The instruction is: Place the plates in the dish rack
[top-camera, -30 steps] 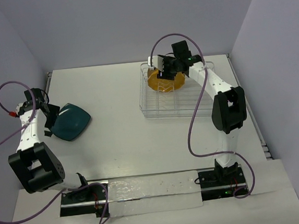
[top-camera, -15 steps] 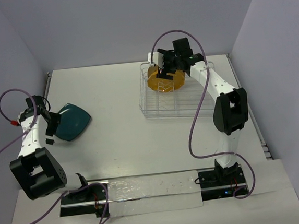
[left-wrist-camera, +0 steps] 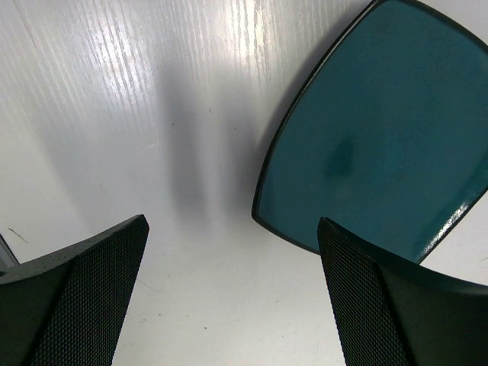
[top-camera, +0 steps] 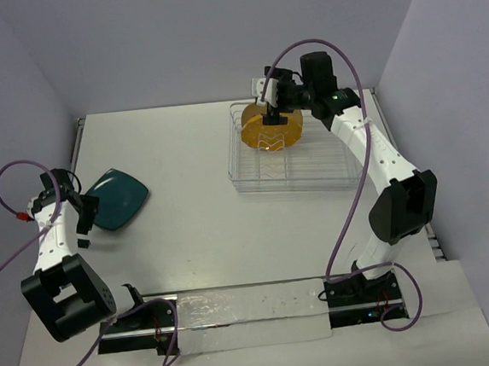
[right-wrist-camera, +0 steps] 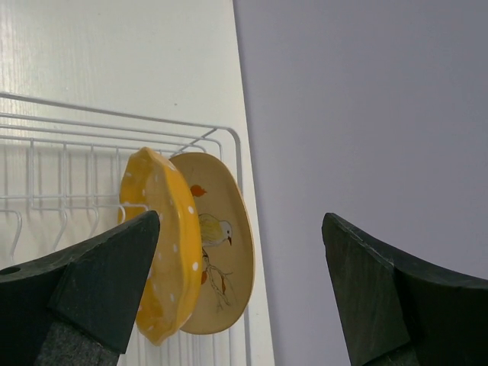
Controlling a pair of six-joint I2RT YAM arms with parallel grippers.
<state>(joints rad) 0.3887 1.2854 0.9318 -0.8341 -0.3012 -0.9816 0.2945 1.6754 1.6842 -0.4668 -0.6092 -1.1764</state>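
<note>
The dark teal plate point(top-camera: 116, 198) lies flat on the table at the left; in the left wrist view point(left-wrist-camera: 381, 130) it fills the upper right. My left gripper point(top-camera: 83, 221) point(left-wrist-camera: 232, 297) is open and empty, just off the plate's near-left edge, its right finger point(left-wrist-camera: 381, 305) over the rim. The yellow dotted plate point(top-camera: 270, 129) point(right-wrist-camera: 164, 267) stands upright in the wire dish rack point(top-camera: 295, 170), and the cream plate with a bird mark point(right-wrist-camera: 217, 252) stands right behind it. My right gripper point(top-camera: 274, 108) point(right-wrist-camera: 240, 290) is open and empty above these two plates.
The rack's wire dividers point(right-wrist-camera: 69, 198) stretch toward the near side of the standing plates. Grey walls close in the table at the back and both sides. A plastic-covered strip point(top-camera: 238, 308) lies between the arm bases.
My left gripper has drawn back toward the near left, off the teal plate, which has stayed put. My right gripper has lifted away from the yellow plate.
</note>
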